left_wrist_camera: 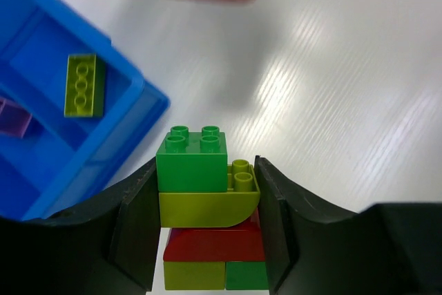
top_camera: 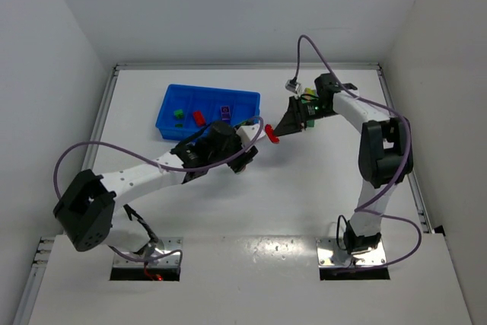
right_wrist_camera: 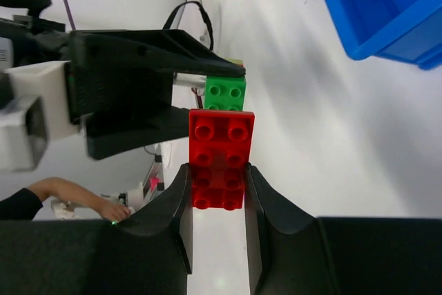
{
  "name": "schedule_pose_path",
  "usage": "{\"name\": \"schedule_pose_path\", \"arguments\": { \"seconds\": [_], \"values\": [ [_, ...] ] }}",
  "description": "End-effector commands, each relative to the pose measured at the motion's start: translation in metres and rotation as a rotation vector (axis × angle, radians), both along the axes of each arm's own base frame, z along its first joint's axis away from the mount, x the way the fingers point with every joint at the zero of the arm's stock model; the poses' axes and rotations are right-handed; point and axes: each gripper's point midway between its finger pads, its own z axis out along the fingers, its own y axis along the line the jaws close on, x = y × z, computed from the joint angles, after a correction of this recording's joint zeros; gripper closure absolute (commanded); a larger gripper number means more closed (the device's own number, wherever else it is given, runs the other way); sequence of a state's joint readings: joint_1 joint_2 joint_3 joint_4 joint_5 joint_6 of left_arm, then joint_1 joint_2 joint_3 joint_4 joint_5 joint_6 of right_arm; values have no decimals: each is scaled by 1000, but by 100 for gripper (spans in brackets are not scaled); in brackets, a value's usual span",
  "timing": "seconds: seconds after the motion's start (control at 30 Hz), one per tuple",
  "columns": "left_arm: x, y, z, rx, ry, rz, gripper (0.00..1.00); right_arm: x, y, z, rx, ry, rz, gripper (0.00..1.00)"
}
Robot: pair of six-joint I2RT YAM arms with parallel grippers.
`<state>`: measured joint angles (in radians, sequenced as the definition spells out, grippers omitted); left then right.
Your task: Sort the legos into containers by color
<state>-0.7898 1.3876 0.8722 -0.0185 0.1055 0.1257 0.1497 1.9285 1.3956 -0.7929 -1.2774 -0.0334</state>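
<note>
Two arms, top view: left arm [top_camera: 144,173] and right arm [top_camera: 380,150] nearly meet tip to tip beside the blue tray [top_camera: 247,98], with a red brick [top_camera: 272,135] between them above the tabletop [top_camera: 304,195].
Left wrist view: left fingers [left_wrist_camera: 138,233] closed on a multicoloured clump [left_wrist_camera: 207,198], probably bracing it for pulling apart. The tray is just beside, with a yellow-green brick [left_wrist_camera: 84,85] in one compartment.
Right wrist view: right fingers [right_wrist_camera: 166,219] clamp the red brick. Its far edge is clear of the clump's green brick [right_wrist_camera: 224,93]; they are not joined.
Next, judged: red brick to a tray compartment.
</note>
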Motion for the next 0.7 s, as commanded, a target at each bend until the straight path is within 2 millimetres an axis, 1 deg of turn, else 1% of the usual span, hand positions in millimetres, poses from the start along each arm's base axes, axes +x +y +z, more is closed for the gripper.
{"name": "schedule_pose_path", "arguments": {
  "seconds": [0.0, 0.07, 0.1, 0.13, 0.17, 0.2, 0.23, 0.27, 0.3, 0.33, 0.37, 0.4, 0.43, 0.47, 0.5, 0.53, 0.57, 0.6, 0.63, 0.67],
  "values": [
    [-2, 19, 7, -6, -14, 46, 97, 10, 0, 38, 63, -145, 14, 100],
    [-7, 28, 6, -4, -14, 70, 97, 16, 1, 41, 65, -164, 14, 100],
    [-8, 30, 8, -11, -7, 76, 97, 21, 1, 41, 57, -176, 11, 100],
    [-11, 33, 5, -7, 4, 89, 97, 22, 6, 43, 52, -189, 20, 100],
    [-12, 41, 5, -3, 8, 102, 97, 28, 10, 40, 38, -223, 24, 100],
    [-11, 45, 6, -10, 20, 120, 97, 33, 11, 41, 44, -244, 17, 100],
    [-7, 53, 7, -14, 29, 150, 97, 36, 21, 42, 27, -214, 6, 100],
    [-6, 62, 9, -8, 31, 190, 97, 55, 25, 48, 36, -305, -20, 100],
    [-2, 70, 10, -3, 26, 217, 97, 63, 33, 52, 33, -329, -37, 100],
    [6, 84, 10, 6, 13, 262, 99, 71, 44, 57, 20, -296, -84, 100],
    [12, 92, 14, 9, -4, 289, 99, 82, 52, 57, 23, -317, -110, 100],
    [16, 100, 17, 8, -16, 308, 99, 98, 61, 67, 42, -398, -142, 100],
    [20, 107, 20, 7, -29, 326, 99, 114, 70, 77, 33, -406, -198, 100],
    [31, 118, 27, 1, -50, 363, 99, 122, 88, 63, 21, -390, -197, 100],
    [37, 124, 32, -6, -60, 384, 99, 132, 98, 62, 10, -399, -222, 100],
    [40, 131, 36, -12, -67, 406, 99, 146, 108, 70, 13, -436, -256, 100],
    [49, 144, 41, -25, -71, 455, 99, 146, 124, 69, 17, -437, -252, 100],
    [53, 151, 46, -39, -74, 484, 99, 157, 133, 51, -14, -429, -278, 100],
    [55, 159, 43, -43, -53, 518, 99, 160, 144, 59, 4, -453, -266, 100],
    [61, 170, 48, -54, -58, 548, 99, 159, 159, 55, 4, -459, -254, 100]
  ]
}}
